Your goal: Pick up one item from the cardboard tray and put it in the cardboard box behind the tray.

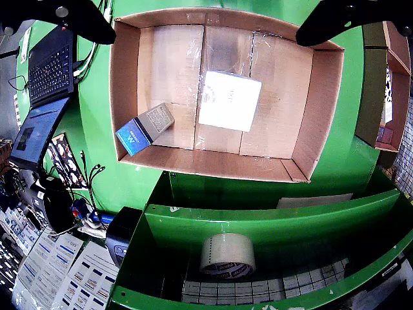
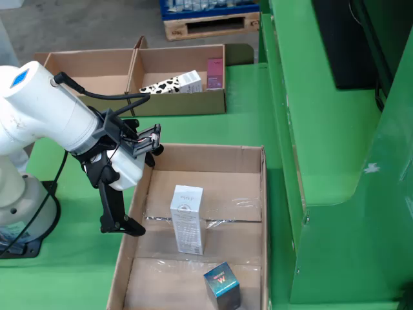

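Observation:
A large cardboard tray (image 2: 193, 157) holds a white carton (image 2: 187, 219), which stands upright near its middle, and a blue-ended box (image 2: 222, 287) at its near end. In the view that rides on the gripper, the white carton (image 1: 230, 100) is central in the tray (image 1: 126, 84) and the blue-ended box (image 1: 143, 128) lies at lower left. My gripper (image 2: 147, 190) hovers over the tray's left wall in the side view, open and empty. Its black fingers (image 1: 77, 19) spread wide at the top corners. Behind the tray stands a two-compartment cardboard box (image 2: 181, 103).
The right compartment of the back box holds a cow-patterned carton (image 2: 171, 84) and a pink box (image 2: 215, 72). Green shelving (image 2: 335, 161) rises to the right of the tray. A tape roll (image 1: 227, 255) sits on a lower shelf, and a laptop (image 1: 51, 64) is to the left.

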